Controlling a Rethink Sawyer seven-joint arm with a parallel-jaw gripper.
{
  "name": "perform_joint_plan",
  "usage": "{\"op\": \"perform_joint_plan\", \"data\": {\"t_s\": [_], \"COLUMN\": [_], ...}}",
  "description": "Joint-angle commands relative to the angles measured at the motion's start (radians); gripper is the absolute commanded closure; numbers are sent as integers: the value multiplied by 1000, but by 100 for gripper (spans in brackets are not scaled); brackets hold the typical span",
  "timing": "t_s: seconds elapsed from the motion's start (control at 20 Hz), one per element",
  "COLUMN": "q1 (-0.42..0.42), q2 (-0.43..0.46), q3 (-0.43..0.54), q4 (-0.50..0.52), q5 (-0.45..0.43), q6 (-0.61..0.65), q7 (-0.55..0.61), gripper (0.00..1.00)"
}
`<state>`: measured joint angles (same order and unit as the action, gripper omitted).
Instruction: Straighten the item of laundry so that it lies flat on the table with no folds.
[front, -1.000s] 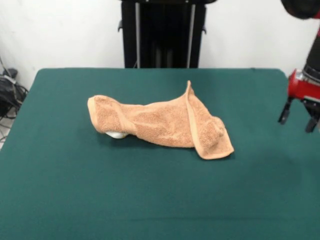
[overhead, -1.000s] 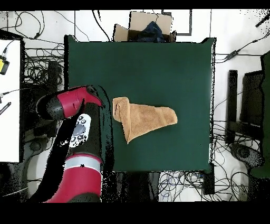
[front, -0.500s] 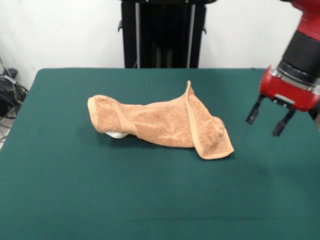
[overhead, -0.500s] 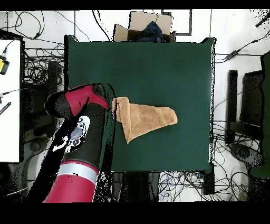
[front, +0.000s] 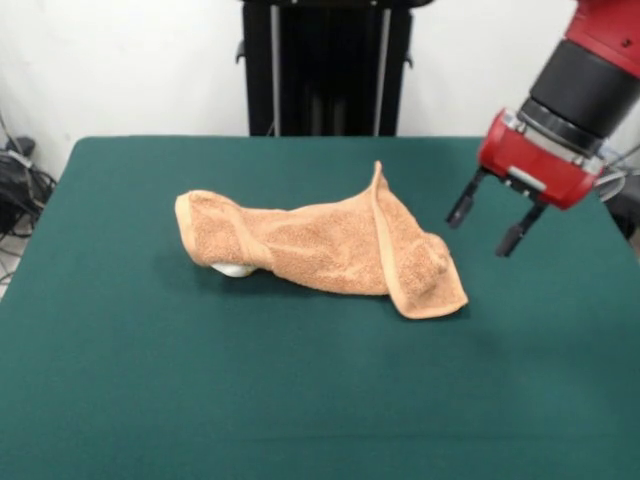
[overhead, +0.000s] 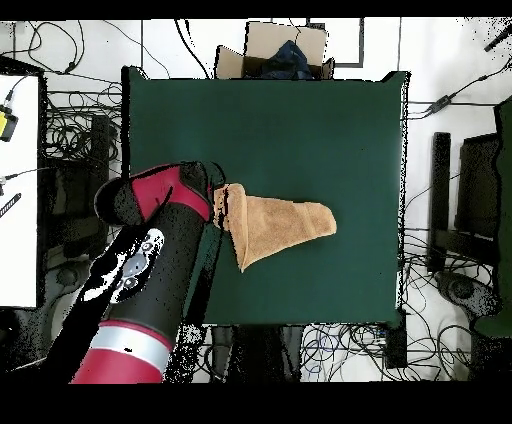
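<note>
Hovering with its fingers spread, the claw (front: 485, 226) hangs just off the crumpled towel (front: 320, 245) at its three o'clock, above the green table (front: 300, 400).

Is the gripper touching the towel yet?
No. The gripper hangs open above the table, apart from the towel.

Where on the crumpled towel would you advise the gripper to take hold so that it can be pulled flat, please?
Probably the folded-over corner of the towel nearest the open gripper, approached from above. In the front view that corner's banded edge lies exposed on the table, and pulling it outward should undo the fold.
</note>
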<state>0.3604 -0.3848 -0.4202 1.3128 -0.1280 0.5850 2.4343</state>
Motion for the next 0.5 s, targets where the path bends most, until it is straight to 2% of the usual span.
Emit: {"op": "perform_joint_plan", "data": {"t_s": [0.05,0.5], "q1": [9,33], "q2": [71,144], "q3": [-75,-131], "q4": [55,66], "q5": [59,95], "q6": [-24,-98], "q7": [326,341], "gripper": [0,0]}}
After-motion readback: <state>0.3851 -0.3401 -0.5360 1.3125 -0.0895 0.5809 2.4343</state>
